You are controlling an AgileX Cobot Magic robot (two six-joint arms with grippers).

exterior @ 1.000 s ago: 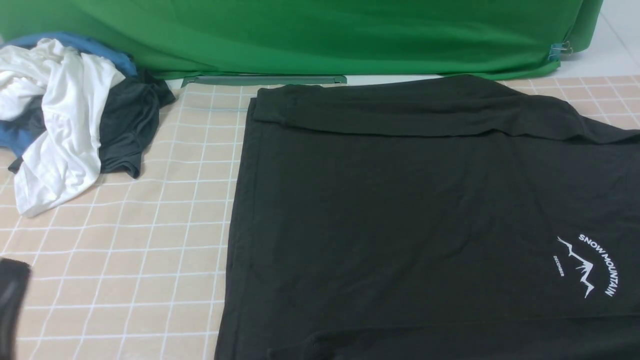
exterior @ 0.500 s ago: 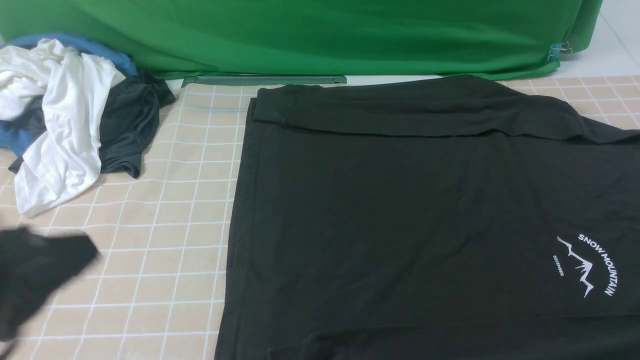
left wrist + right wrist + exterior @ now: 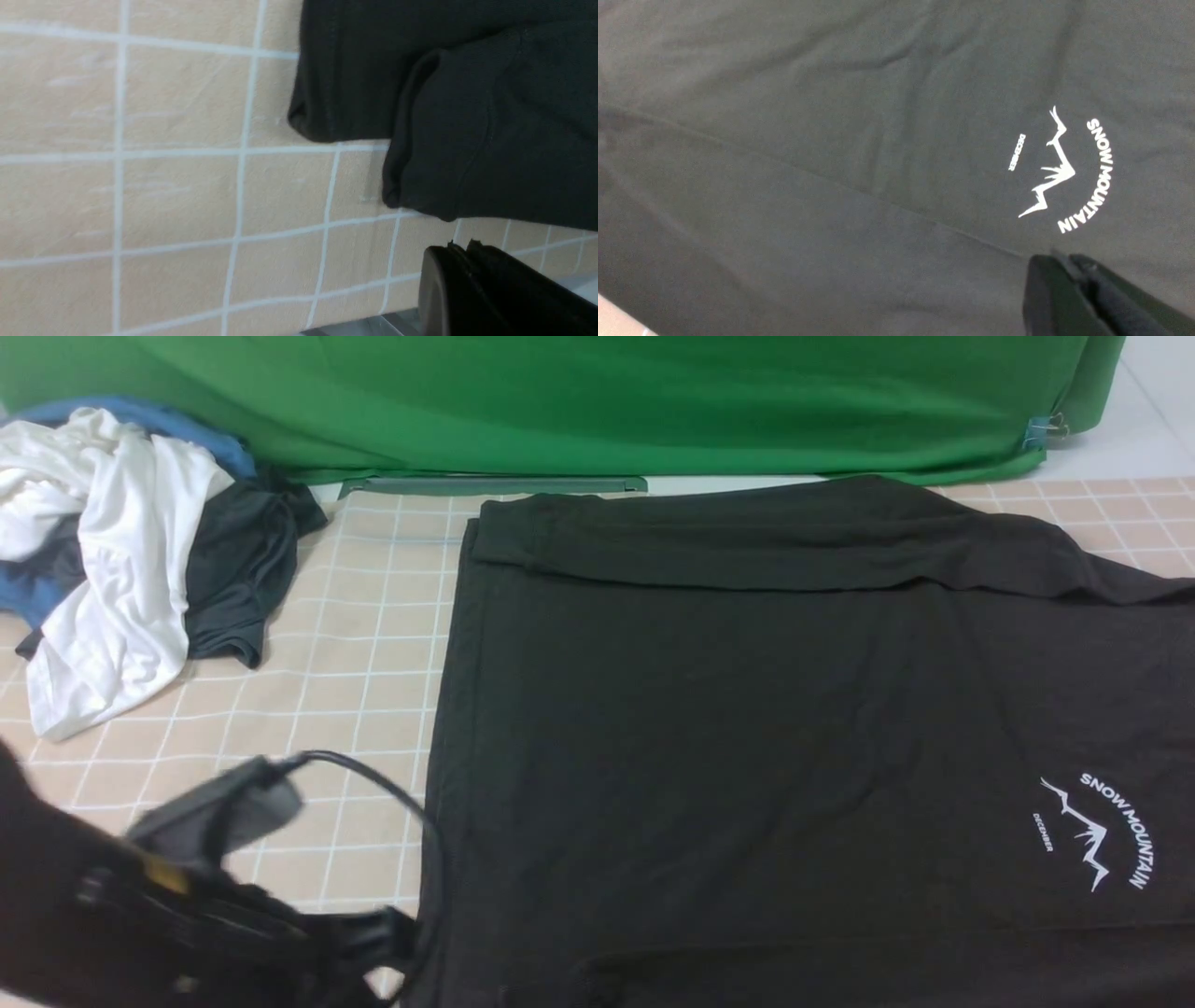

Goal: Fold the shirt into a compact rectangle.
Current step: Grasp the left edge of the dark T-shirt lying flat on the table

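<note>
On the desk (image 3: 308, 709) | shirt (image 3: 747, 728) lies flat | my left end effector (image 3: 460, 249) together, empty, near its corner | my right end effector (image 3: 1059, 261) together, empty, by the print (image 3: 1064, 172).

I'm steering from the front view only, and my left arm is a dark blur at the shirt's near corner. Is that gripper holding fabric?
Observer: No. In the left wrist view the left gripper is shut and empty; a strip of checked tablecloth shows between it and the shirt.
Operator: And the right gripper? I can't see it at all.
Observer: The right gripper is shut, holding nothing, over the shirt beside the white print.
Operator: Any layers at that left corner?
Observer: Yes, a folded flap lies on the shirt's body there, its end reaching past the edge onto the cloth.
</note>
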